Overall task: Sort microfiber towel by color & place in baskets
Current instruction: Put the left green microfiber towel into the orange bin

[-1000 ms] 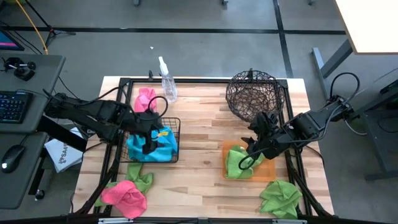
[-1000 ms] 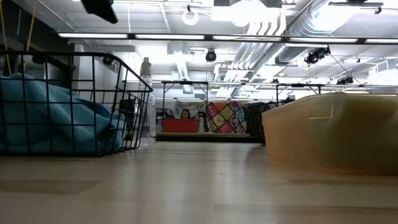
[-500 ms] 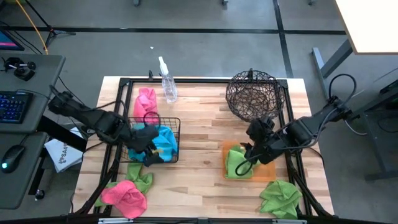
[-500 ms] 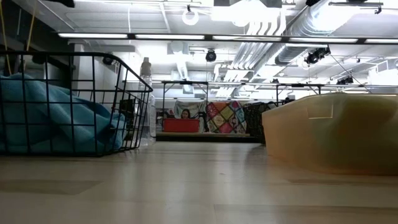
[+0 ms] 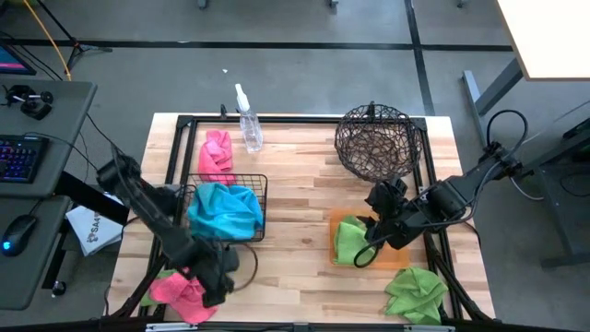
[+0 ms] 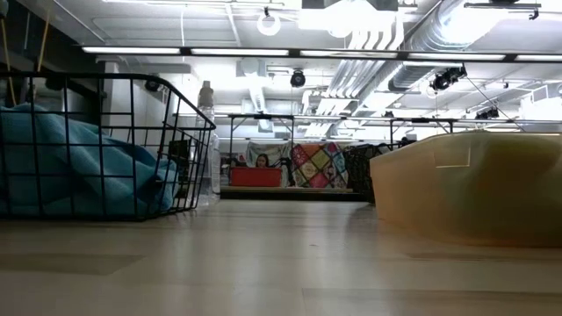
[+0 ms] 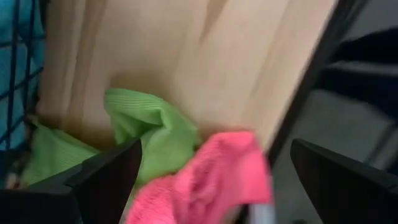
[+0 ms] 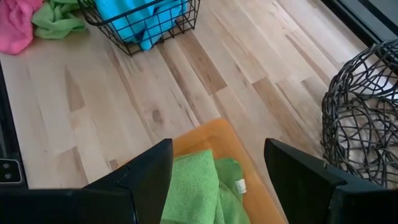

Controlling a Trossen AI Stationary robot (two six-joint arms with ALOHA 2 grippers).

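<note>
Presently, the square black wire-grid basket point(image 5: 228, 210) sits on the light wooden slatted table point(image 5: 295, 198) and serves as the reference point for all positions below. It contains a bunched blue microfiber towel point(image 5: 224, 208), seen through the wires in the low view as well.

The left gripper point(image 5: 218, 277) hangs just beyond the basket's front edge, over a crumpled pink microfiber towel point(image 5: 181, 289) and a small green microfiber towel point(image 5: 211, 265) lying against it. Its fingers point(image 7: 109, 180) stand spread wide and carry nothing (the wrist view shows both towels between and below them, not touched).

A second pink microfiber towel point(image 5: 217, 154) lies just behind the basket, towards the clear plastic spray bottle point(image 5: 248, 125).

The flat shallow orange rectangular tray point(image 5: 395, 252) lies well to the right of the basket, with a folded green microfiber towel point(image 5: 353, 241) inside it. The right gripper point(image 5: 376, 242) hovers over that tray; its fingers point(image 8: 140, 183) are parted and empty, with the folded towel visible between them.

The round dark brown woven-wire bowl basket point(image 5: 376, 141) stands behind the tray, far to the basket's right. Another loose green microfiber towel point(image 5: 417, 291) lies at the table's front right corner, beyond the tray.
</note>
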